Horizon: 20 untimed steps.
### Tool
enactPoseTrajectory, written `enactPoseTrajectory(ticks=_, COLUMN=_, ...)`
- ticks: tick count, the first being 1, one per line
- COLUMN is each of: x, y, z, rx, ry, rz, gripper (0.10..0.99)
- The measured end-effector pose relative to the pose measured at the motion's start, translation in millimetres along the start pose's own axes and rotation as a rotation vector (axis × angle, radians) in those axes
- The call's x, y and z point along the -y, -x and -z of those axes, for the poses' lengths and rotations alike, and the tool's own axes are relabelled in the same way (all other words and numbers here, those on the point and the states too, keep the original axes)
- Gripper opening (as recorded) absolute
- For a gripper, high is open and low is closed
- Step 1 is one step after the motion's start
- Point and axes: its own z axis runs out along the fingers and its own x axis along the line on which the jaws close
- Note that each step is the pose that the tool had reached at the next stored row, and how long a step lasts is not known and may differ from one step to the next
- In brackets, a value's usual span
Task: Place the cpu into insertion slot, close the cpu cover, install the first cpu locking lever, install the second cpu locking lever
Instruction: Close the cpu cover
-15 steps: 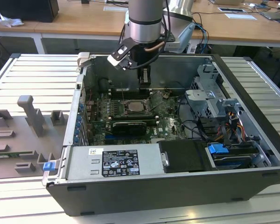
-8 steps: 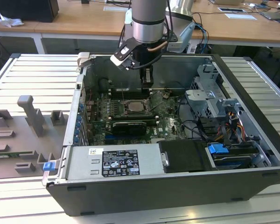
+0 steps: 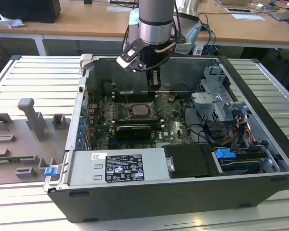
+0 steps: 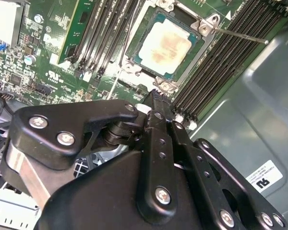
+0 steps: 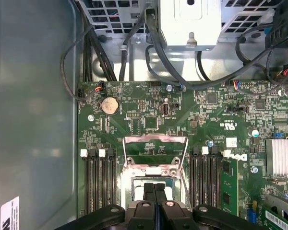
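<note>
The cpu (image 4: 165, 44), a pale beige square chip with a green edge, lies in the insertion slot (image 4: 134, 48) on the motherboard. My gripper (image 4: 156, 96) hangs just above the slot's near edge with its black fingers pressed together and nothing between them. In the first wrist view the shut gripper (image 5: 155, 189) covers part of the slot, and the silvery cpu cover (image 5: 155, 139) stands raised open beyond it. A thin metal locking lever (image 4: 240, 36) sticks out free beside the slot. In the exterior view the gripper (image 3: 154, 86) is inside the case, above the slot (image 3: 140, 109).
Black memory slots (image 4: 225, 57) run on both sides of the socket. The open computer case (image 3: 260, 82) surrounds the board, with a drive cage (image 3: 216, 103), loose cables (image 5: 153, 52) and the power supply (image 3: 120, 168). Grey fixtures (image 3: 31, 120) stand at the exterior view's left.
</note>
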Motion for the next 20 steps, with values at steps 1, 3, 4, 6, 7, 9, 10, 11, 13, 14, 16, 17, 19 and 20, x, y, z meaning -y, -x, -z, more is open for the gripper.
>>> enactPoseTrajectory(ticks=1, x=-0.6, y=-0.1, z=0.0, rx=0.0000, ry=0.000, rz=0.000, gripper=0.106)
enactPoseTrajectory(ticks=3, x=-2.3, y=-0.3, z=-0.1, rx=0.0000, ry=0.000, rz=0.000, gripper=0.106)
enactPoseTrajectory(ticks=4, x=-2.9, y=-0.3, z=-0.2, rx=0.0000, ry=0.000, rz=0.000, gripper=0.106)
enactPoseTrajectory(ticks=6, x=-5.4, y=-0.6, z=-0.3, rx=0.0000, ry=0.000, rz=0.000, gripper=0.106)
enactPoseTrajectory(ticks=7, x=-6.0, y=-0.7, z=-0.4, rx=0.0000, ry=0.000, rz=0.000, gripper=0.106)
enactPoseTrajectory(ticks=9, x=-7.7, y=-0.9, z=-0.5, rx=0.0000, ry=0.000, rz=0.000, gripper=0.106)
enactPoseTrajectory(ticks=10, x=-9.1, y=-1.0, z=-0.5, rx=0.0000, ry=0.000, rz=0.000, gripper=0.106)
enactPoseTrajectory(ticks=11, x=-9.9, y=-1.1, z=-0.6, rx=0.0000, ry=0.000, rz=0.000, gripper=0.106)
enactPoseTrajectory(ticks=13, x=-12.2, y=-1.5, z=-0.7, rx=0.0000, ry=0.000, rz=0.000, gripper=0.106)
enactPoseTrajectory(ticks=14, x=-13.1, y=-1.6, z=-0.8, rx=0.0000, ry=0.000, rz=0.000, gripper=0.106)
enactPoseTrajectory(ticks=16, x=-15.8, y=-2.0, z=-0.9, rx=0.0000, ry=0.000, rz=0.000, gripper=0.106)
enactPoseTrajectory(ticks=17, x=-18.0, y=-2.1, z=-1.1, rx=-0.0001, ry=0.000, rz=0.000, gripper=0.106)
enactPoseTrajectory(ticks=19, x=-21.1, y=-2.3, z=-1.3, rx=0.0000, ry=0.000, rz=0.000, gripper=0.106)
enactPoseTrajectory(ticks=20, x=-23.9, y=-2.3, z=-1.4, rx=0.0000, ry=0.000, rz=0.000, gripper=0.106)
